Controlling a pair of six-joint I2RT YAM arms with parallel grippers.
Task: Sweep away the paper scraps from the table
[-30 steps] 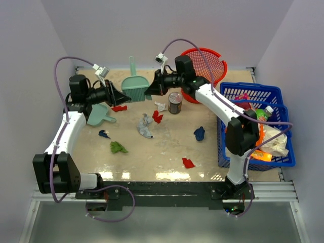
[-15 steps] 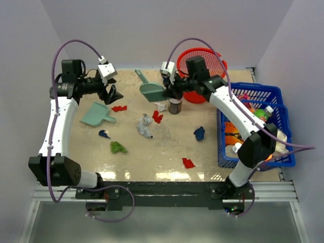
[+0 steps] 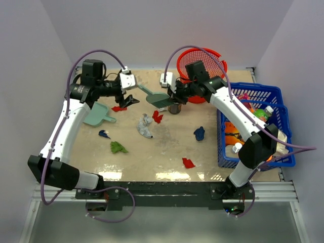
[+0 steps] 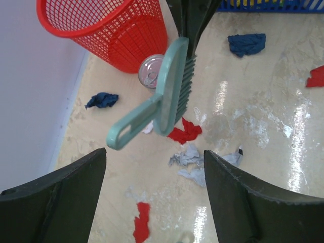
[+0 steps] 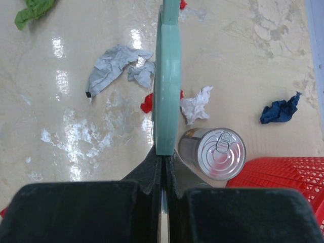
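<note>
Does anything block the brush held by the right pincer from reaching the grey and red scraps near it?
Nothing visible lies between the brush and the grey scrap or the red scrap. The tin can stands close beside the brush, next to the white scrap, and might get knocked.

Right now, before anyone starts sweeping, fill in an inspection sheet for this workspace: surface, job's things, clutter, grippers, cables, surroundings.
Surface: beige glossy table, scraps scattered across it.
Job's things: paper scraps in red, blue, green, grey and white, all on the table; brush held over them; dustpan lying at the left.
Clutter: tin can upright beside the red basket; blue crate of packaged goods at the right.
Grippers: left gripper open and empty, near the brush handle; right gripper shut on the brush.
Cables: purple cables loop over both arms, clear of the table.
Surroundings: pale walls on three sides.
</note>
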